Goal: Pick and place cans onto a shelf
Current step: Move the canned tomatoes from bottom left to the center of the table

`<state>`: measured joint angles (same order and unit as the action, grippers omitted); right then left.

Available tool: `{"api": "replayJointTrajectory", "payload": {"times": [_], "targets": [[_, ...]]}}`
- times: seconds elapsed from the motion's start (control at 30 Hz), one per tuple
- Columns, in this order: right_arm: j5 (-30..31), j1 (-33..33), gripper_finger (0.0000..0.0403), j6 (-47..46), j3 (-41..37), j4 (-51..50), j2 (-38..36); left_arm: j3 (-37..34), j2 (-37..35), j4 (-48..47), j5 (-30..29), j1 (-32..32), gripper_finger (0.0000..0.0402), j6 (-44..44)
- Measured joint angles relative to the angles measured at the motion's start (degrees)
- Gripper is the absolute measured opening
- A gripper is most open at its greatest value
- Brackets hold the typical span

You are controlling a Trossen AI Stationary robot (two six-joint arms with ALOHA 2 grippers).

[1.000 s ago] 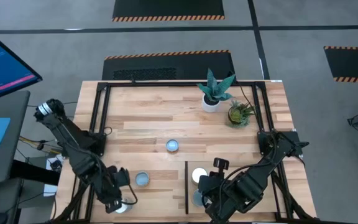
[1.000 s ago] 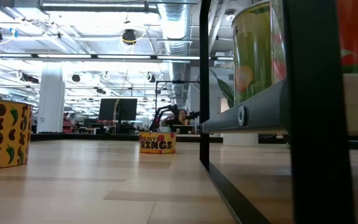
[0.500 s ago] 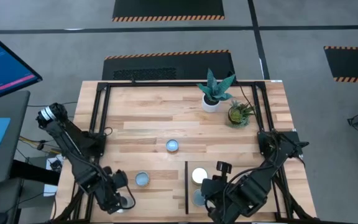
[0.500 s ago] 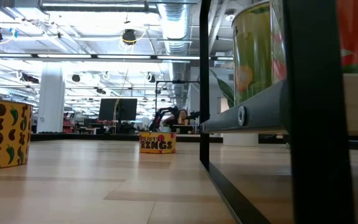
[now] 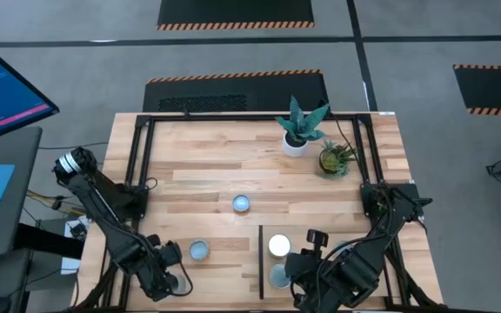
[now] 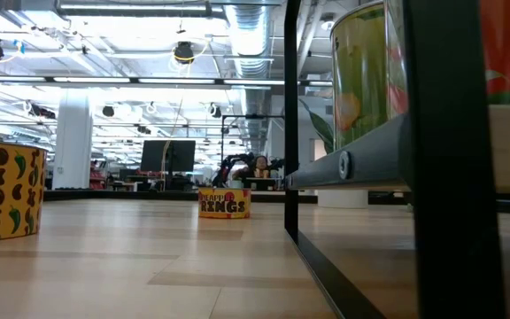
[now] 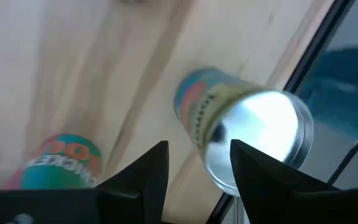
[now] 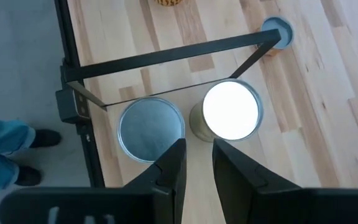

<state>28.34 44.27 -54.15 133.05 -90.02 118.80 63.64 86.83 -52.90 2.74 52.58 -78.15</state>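
Two cans (image 8: 188,124) sat on the shelf (image 5: 262,261), apparently three left on the desk (image 5: 233,165); left pincer (image 7: 197,171) wide, right pincer (image 8: 197,162) narrow, both empty.

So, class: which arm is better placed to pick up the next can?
Left. Its open gripper points at an upright can near the table's front-left corner; the right gripper hovers above cans already on the shelf.

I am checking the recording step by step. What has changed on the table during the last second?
The left gripper came down near the table's near-left corner with open fingers. The right gripper stayed above the two cans on the shelf. The other cans and plants stayed put.
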Motion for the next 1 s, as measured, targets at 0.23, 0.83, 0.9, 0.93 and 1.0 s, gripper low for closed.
{"api": "replayJointTrajectory", "payload": {"times": [0.23,0.83,0.9,0.93,1.0], "targets": [[0.00,-0.02,0.0102,0.07,0.00,0.00,0.00,0.39,2.83,0.49,1.55,-0.11,0.0158,-0.06],[-0.02,-0.02,0.0102,0.13,0.00,0.01,0.00,1.56,0.57,-1.85,-0.34,-2.86,0.0000,4.17],[-0.02,-0.02,0.0102,0.13,0.00,0.00,0.00,3.47,-0.95,-2.79,-1.65,-3.54,0.0000,5.64],[-0.02,-0.02,0.0102,0.13,0.00,0.00,0.00,4.44,-1.65,-3.64,-1.81,-3.88,0.0000,6.47],[-0.02,0.00,0.0102,0.13,0.00,0.00,0.00,6.30,-2.25,-7.43,-1.98,-4.65,0.0000,7.89]]}}
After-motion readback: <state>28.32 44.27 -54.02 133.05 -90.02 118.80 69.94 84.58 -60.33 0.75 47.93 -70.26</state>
